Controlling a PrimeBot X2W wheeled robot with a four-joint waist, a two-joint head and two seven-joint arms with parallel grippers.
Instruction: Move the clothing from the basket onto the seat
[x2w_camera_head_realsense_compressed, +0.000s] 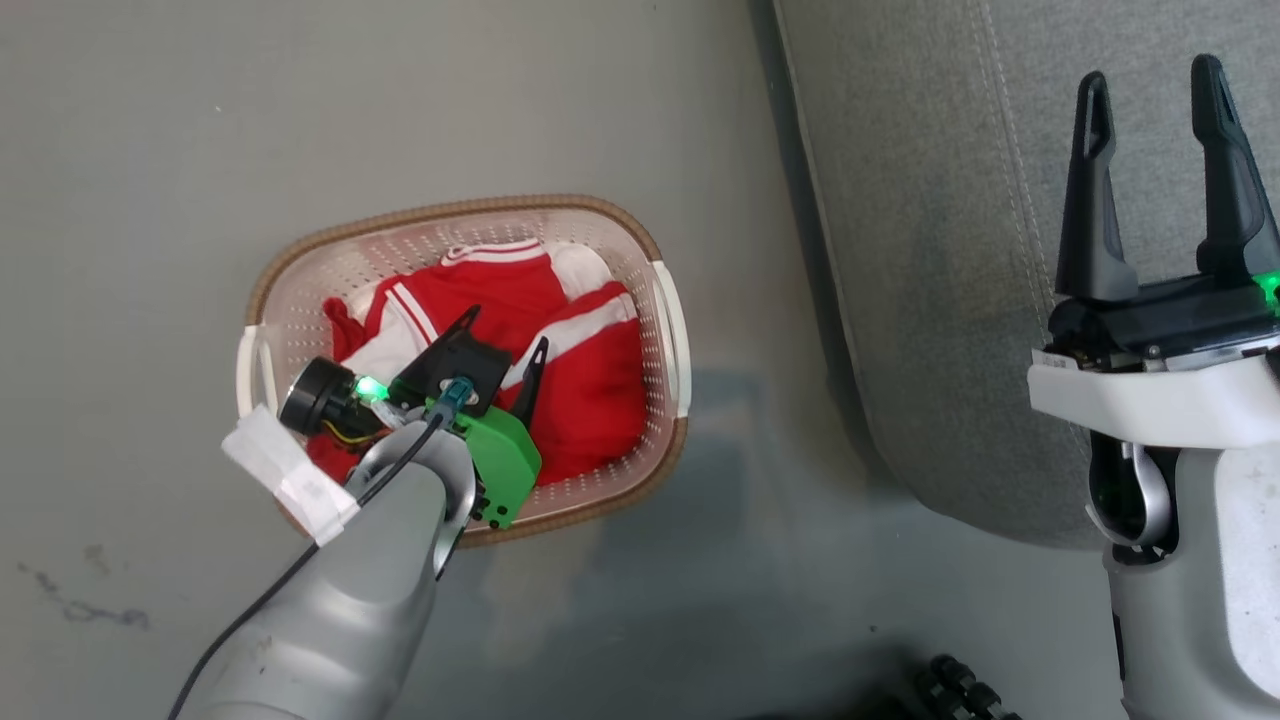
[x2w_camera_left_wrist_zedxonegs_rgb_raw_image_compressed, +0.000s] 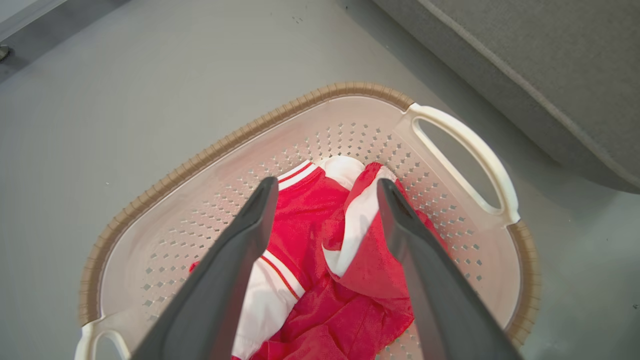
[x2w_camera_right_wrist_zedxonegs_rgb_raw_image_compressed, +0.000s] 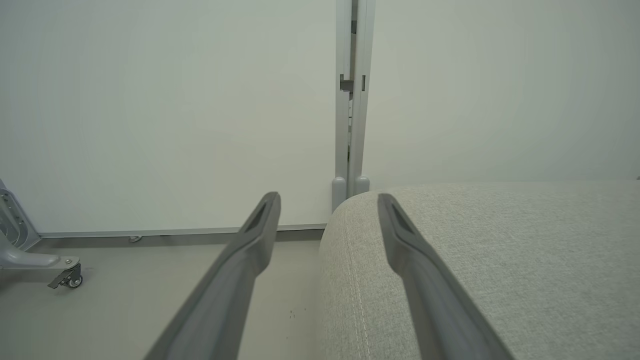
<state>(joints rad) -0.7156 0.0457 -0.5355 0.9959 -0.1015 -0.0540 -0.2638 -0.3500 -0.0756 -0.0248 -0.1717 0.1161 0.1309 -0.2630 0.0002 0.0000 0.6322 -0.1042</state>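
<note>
The clothing (x2w_camera_head_realsense_compressed: 590, 375), a crumpled bright red garment with white panels, lies in the cream perforated basket (x2w_camera_head_realsense_compressed: 667, 300) on the grey floor. My left gripper (x2w_camera_head_realsense_compressed: 505, 335) hangs open just above the heap, fingers pointing down into the basket. In the left wrist view the clothing (x2w_camera_left_wrist_zedxonegs_rgb_raw_image_compressed: 325, 235) shows between the spread fingers of the left gripper (x2w_camera_left_wrist_zedxonegs_rgb_raw_image_compressed: 327, 187), inside the basket (x2w_camera_left_wrist_zedxonegs_rgb_raw_image_compressed: 210, 150). The grey seat (x2w_camera_head_realsense_compressed: 930, 250) lies to the right of the basket. Over its edge, my right gripper (x2w_camera_head_realsense_compressed: 1150, 85) stands open and empty. In the right wrist view the right gripper (x2w_camera_right_wrist_zedxonegs_rgb_raw_image_compressed: 328, 199) points toward the seat (x2w_camera_right_wrist_zedxonegs_rgb_raw_image_compressed: 500, 260).
A white wall panel with a grey upright post (x2w_camera_right_wrist_zedxonegs_rgb_raw_image_compressed: 350, 110) stands behind the seat. A grey wheeled stand foot (x2w_camera_right_wrist_zedxonegs_rgb_raw_image_compressed: 60, 272) rests on the floor at the left. A white basket handle (x2w_camera_left_wrist_zedxonegs_rgb_raw_image_compressed: 470, 155) faces the seat (x2w_camera_left_wrist_zedxonegs_rgb_raw_image_compressed: 525, 65).
</note>
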